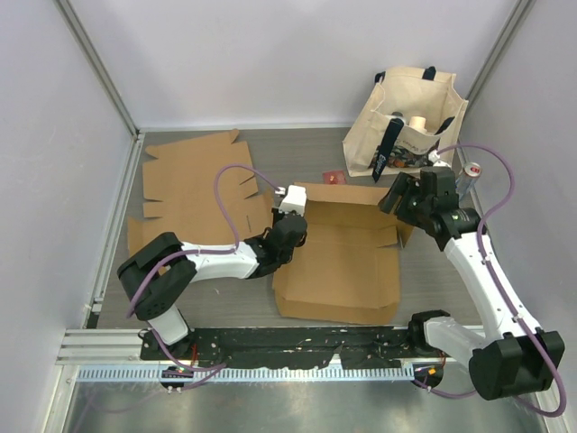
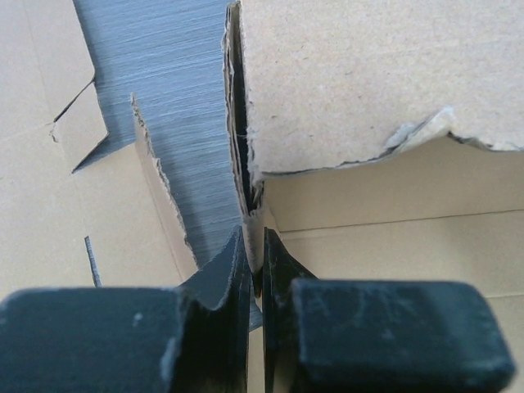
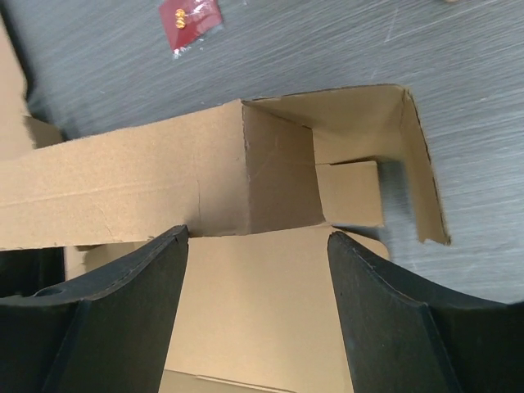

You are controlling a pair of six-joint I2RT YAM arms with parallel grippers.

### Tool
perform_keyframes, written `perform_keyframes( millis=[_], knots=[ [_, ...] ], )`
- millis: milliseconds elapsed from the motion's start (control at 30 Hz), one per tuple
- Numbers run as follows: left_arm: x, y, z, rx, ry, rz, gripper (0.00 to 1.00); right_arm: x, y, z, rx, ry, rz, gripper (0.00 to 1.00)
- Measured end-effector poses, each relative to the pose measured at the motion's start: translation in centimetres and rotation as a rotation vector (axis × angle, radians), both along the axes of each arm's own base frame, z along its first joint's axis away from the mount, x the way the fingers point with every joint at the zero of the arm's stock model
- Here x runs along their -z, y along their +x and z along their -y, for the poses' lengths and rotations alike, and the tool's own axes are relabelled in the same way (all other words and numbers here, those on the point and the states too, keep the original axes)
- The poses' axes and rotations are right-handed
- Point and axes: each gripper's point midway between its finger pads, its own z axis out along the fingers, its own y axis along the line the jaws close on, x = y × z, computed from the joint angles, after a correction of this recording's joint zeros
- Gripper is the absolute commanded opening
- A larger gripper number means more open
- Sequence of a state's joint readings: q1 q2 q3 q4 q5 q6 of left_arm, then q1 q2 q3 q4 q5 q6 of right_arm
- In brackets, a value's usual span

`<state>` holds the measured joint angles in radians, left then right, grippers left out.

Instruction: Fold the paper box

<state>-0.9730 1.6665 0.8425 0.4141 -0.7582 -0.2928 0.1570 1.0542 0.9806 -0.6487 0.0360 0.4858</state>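
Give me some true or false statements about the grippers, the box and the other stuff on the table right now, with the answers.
1. The left gripper is pinched on the paper box's left wall. True.
2. The right gripper is shut on a flap. False: it is open, jaws wide apart at the box's far right corner.
3. A flat cardboard sheet lies left of the box. True.
4. The red packet lies inside the box. False: it lies on the table, beyond the box's far wall.
5. The tote bag stands at the far right. True.
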Motion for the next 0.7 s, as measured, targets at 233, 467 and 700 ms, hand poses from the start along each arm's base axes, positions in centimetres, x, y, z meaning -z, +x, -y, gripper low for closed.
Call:
perform_keyframes(
  millis=[233,467,700],
  knots=[
    [0.3,-0.2,0.1,0.001,-0.015,-0.012,0.00,0.2,0.5,0.2,-0.008,0.204,0.082,0.75],
    [0.3,-0.2,0.2,0.005,-0.019,-0.016,0.00,-1.2,1.0,0.0,-0.040,0.277,0.139,0.77],
    [0.4,-0.3,0.4,0.012,-0.034,-0.023,0.00,-1.7,1.8,-1.3,-0.071,0.361,0.147,0.59]
  ],
)
